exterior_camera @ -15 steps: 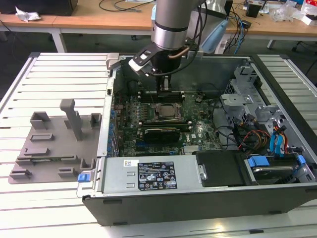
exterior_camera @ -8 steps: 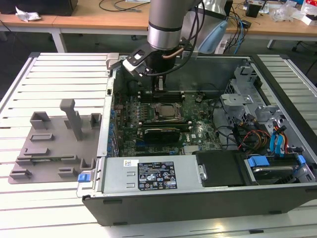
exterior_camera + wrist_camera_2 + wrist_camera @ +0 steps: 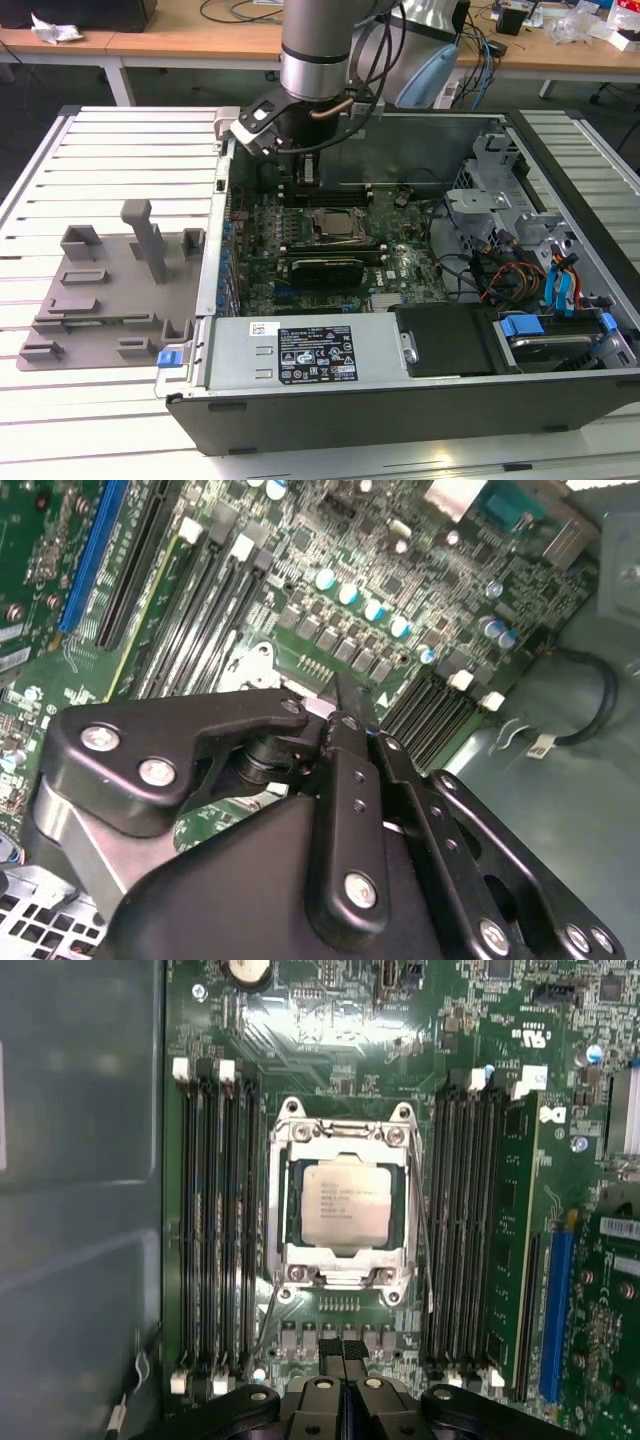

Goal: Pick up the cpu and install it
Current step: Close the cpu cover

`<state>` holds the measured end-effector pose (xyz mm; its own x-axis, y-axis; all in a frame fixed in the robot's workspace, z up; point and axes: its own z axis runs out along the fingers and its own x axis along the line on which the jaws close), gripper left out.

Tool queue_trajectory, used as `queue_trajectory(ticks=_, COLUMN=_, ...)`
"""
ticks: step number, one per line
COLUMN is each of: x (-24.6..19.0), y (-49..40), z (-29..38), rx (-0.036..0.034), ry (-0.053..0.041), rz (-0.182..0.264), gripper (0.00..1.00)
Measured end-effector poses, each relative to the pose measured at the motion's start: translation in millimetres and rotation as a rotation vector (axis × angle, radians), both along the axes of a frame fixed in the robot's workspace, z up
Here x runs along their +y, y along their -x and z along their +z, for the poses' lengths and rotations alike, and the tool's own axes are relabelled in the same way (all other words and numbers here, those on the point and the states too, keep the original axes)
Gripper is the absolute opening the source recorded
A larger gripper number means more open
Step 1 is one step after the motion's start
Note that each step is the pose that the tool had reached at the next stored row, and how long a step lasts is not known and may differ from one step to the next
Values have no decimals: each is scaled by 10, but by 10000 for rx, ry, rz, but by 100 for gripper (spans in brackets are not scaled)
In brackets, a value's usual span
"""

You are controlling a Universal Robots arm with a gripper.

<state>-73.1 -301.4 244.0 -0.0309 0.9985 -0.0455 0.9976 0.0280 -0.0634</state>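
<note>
The pale silver square cpu (image 3: 345, 1205) lies flat inside the metal-framed black socket (image 3: 281, 1210), so I judge it is seated. The black gripper (image 3: 342, 1348) hangs close by the socket's edge, its jaws pressed together and holding nothing.

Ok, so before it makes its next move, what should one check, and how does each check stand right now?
1. Cpu seated: ok. The cpu lies flat inside the socket frame, square to it.
2. Jaws free of the cpu: ok. In the first wrist view they are shut on nothing and apart from it.
3. Frame latched down: cannot tell.
4. Cpu top bare: ok. Nothing lies on it.
5. Arm over the work: ok. In the exterior view the arm hangs above the board, close to the socket.
</note>
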Motion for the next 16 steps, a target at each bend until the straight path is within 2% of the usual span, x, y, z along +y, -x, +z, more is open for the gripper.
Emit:
queue_trajectory(ticks=3, x=0, y=70, z=-2, rx=0, ry=-1, rz=0, gripper=11)
queue_trajectory(ticks=7, x=0, y=116, z=-19, rx=1, ry=1, rz=0, gripper=11)
queue_trajectory(ticks=10, x=0, y=112, z=-80, rx=-1, ry=1, rz=1, gripper=11)
queue_trajectory(ticks=14, x=0, y=-156, z=-107, rx=21, ry=-2, rz=0, gripper=11)
queue_trajectory(ticks=15, x=0, y=-233, z=-144, rx=36, ry=1, rz=2, gripper=11)
queue_trajectory(ticks=16, x=0, y=-270, z=-167, rx=46, ry=5, rz=-1, gripper=11)
